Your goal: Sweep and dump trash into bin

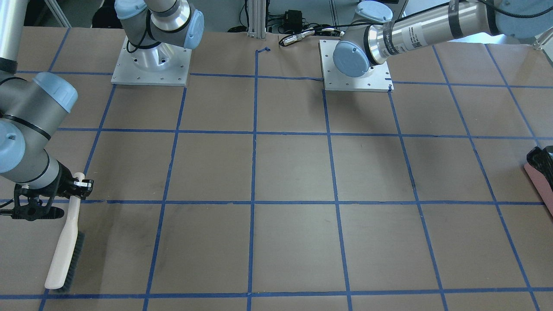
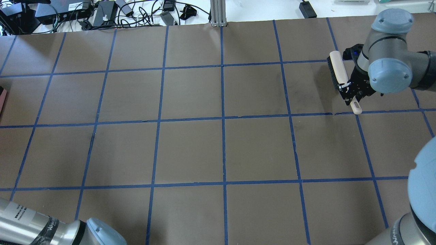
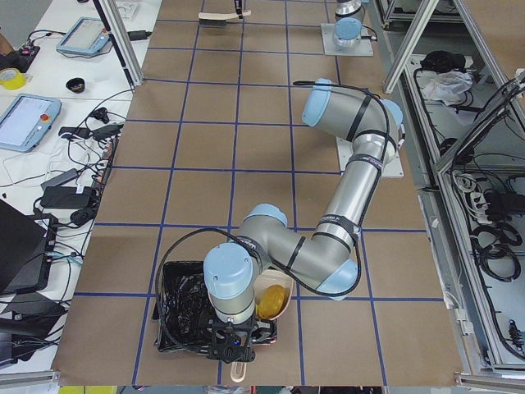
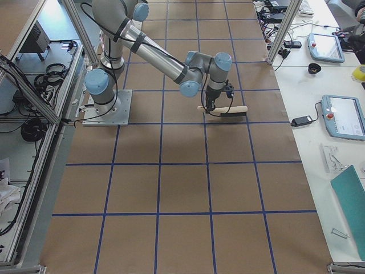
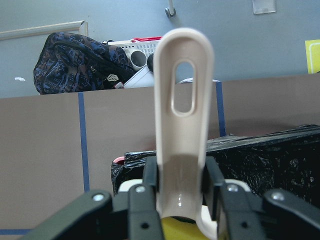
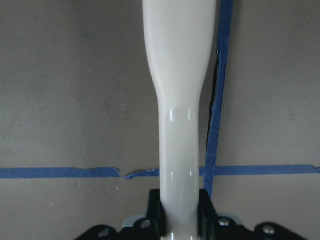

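My left gripper (image 5: 181, 180) is shut on the handle of a beige dustpan (image 5: 182, 115). In the exterior left view the dustpan (image 3: 273, 289) sits right beside the bin (image 3: 182, 316), whose black bag (image 5: 270, 160) fills the pink-sided container (image 1: 542, 183). Golden-yellow trash (image 3: 269, 305) lies in the pan, and a yellow piece (image 5: 175, 231) shows below the handle. The cream slice cannot be made out. My right gripper (image 2: 349, 90) is shut on a beige brush (image 2: 338, 71) at the table's far right; its bristles hang above the table (image 1: 71, 259).
The brown table (image 2: 221, 149) carries a grid of blue tape. Both arm bases (image 1: 151, 65) stand on plates at the robot's edge. Cables and power bricks (image 2: 102, 12) lie beyond the far edge. The brush handle (image 6: 182, 125) crosses a tape line.
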